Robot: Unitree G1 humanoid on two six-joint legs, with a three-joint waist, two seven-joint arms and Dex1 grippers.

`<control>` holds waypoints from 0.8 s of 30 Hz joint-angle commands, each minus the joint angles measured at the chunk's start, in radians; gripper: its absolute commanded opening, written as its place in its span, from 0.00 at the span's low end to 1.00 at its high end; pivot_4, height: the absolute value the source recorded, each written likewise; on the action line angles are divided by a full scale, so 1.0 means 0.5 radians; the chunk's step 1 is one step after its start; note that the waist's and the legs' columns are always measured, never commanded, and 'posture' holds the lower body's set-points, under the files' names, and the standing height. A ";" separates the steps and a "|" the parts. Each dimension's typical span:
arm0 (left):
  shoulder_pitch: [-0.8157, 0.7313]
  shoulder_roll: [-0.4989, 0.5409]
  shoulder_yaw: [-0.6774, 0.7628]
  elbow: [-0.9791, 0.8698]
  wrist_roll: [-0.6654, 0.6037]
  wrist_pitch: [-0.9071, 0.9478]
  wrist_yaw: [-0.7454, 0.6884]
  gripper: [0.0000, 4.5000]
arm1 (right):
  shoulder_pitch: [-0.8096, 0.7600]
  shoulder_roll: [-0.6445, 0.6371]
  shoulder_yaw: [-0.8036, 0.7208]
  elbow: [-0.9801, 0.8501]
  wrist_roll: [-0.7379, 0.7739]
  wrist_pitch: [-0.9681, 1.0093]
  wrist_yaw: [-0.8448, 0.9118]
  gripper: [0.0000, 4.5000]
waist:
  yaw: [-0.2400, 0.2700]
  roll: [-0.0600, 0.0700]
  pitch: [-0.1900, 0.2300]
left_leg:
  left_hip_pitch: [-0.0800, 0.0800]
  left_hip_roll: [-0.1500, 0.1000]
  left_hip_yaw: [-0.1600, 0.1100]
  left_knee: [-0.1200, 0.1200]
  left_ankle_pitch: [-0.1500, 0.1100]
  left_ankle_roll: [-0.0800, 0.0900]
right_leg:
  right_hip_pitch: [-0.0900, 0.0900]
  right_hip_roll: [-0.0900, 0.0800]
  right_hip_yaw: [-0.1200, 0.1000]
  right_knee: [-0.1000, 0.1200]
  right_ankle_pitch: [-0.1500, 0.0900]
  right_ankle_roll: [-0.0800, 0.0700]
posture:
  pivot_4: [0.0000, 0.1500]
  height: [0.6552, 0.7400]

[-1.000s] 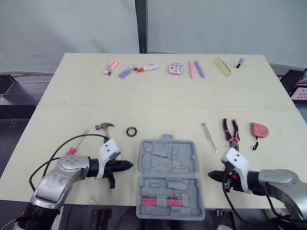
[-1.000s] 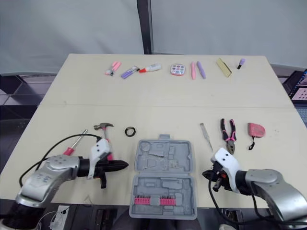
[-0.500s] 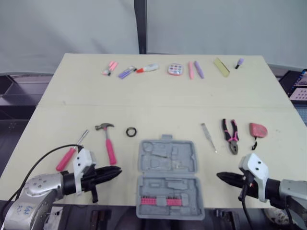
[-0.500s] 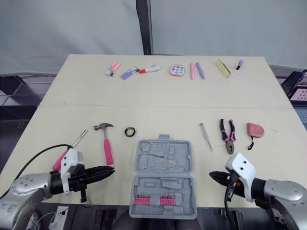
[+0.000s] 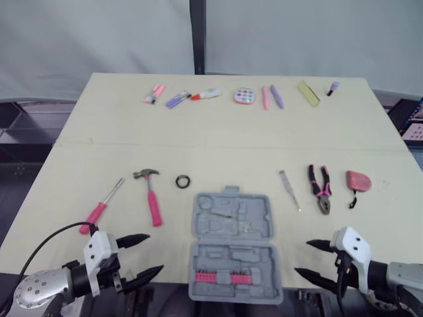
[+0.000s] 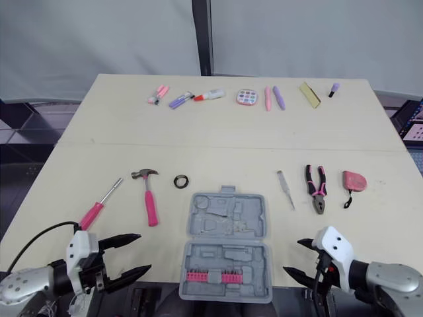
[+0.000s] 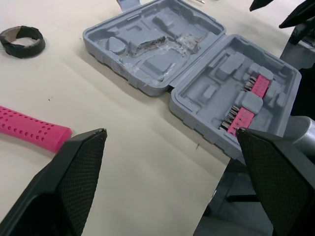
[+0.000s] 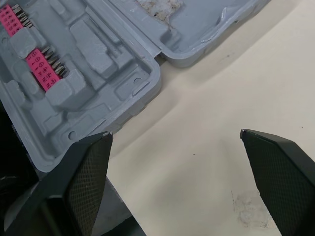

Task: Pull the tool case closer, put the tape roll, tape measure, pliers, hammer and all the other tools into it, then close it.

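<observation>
The grey tool case [image 5: 232, 244] lies open at the table's front edge, its near half holding a pink bit strip. Beyond it to the left are a pink screwdriver [image 5: 99, 208], a pink-handled hammer [image 5: 151, 197] and a black tape roll [image 5: 183, 181]. To the right lie a thin metal tool [image 5: 289, 190], pliers [image 5: 320, 189] and a red tape measure [image 5: 357, 181]. My left gripper [image 5: 151, 253] hangs open left of the case, empty. At the case's right side my right gripper [image 5: 304, 257] is open too, holding nothing. The left wrist view shows the case [image 7: 197, 69], the tape roll [image 7: 22, 42] and the hammer handle [image 7: 29, 130].
A row of markers, a round palette [image 5: 242, 96], a yellow block [image 5: 307, 92] and other small items lines the table's far side. Bare tabletop [image 5: 218, 145] separates that row from the tools. Both grippers sit at the table's front edge.
Both grippers have drawn back from the case's sides toward the front edge and gone from shut to wide open. The case and tools have stayed put.
</observation>
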 commanded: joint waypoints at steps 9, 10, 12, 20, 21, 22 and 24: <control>0.005 0.025 -0.002 0.014 -0.019 -0.060 -0.035 1.00 | 0.002 0.006 -0.008 0.002 0.022 -0.043 0.040 0.98 | 0.001 0.000 0.000 | 0.000 0.000 0.000 0.000 0.000 0.000 | 0.000 0.000 0.000 0.000 0.000 0.000 | 1.00 0.69; 0.003 0.026 -0.006 0.015 -0.018 -0.061 -0.035 1.00 | 0.004 0.013 -0.011 0.000 0.025 -0.050 0.038 0.98 | 0.001 0.000 0.000 | 0.000 0.000 0.000 0.000 0.000 0.000 | 0.000 0.000 0.000 0.000 0.000 0.000 | 1.00 0.69; -0.002 0.024 -0.011 0.018 -0.019 -0.063 -0.036 1.00 | 0.010 0.021 -0.016 -0.003 0.028 -0.066 0.036 0.98 | 0.001 0.000 0.000 | 0.000 0.000 0.000 0.000 0.000 0.000 | 0.000 0.000 0.000 0.000 0.000 0.000 | 1.00 0.69; -0.035 0.028 -0.024 0.019 -0.012 -0.055 -0.024 1.00 | 0.044 0.044 -0.042 -0.015 0.043 -0.155 0.056 0.98 | 0.001 0.000 0.000 | 0.000 0.000 0.000 0.000 0.000 0.000 | 0.000 0.000 0.000 0.000 0.000 0.000 | 1.00 0.69; -0.040 0.028 -0.026 0.017 -0.013 -0.052 -0.023 1.00 | 0.048 0.043 -0.046 -0.016 0.047 -0.161 0.057 0.98 | 0.001 0.000 0.000 | 0.000 0.000 0.000 0.000 0.000 0.000 | 0.000 0.000 -0.001 0.000 0.000 0.000 | 1.00 0.69; -0.049 0.028 -0.029 0.016 -0.016 -0.048 -0.022 1.00 | 0.047 0.043 -0.047 -0.016 0.051 -0.166 0.057 0.98 | 0.001 0.000 0.000 | 0.000 0.000 0.000 0.000 0.000 0.000 | 0.000 0.000 -0.001 0.000 0.000 0.000 | 1.00 0.69; -0.064 0.030 -0.036 0.012 -0.020 -0.040 -0.022 1.00 | 0.048 0.045 -0.047 -0.014 0.053 -0.176 0.055 0.98 | 0.001 0.000 0.000 | 0.000 0.000 0.000 0.000 0.000 0.000 | 0.000 0.000 -0.001 0.000 0.000 0.000 | 1.00 0.69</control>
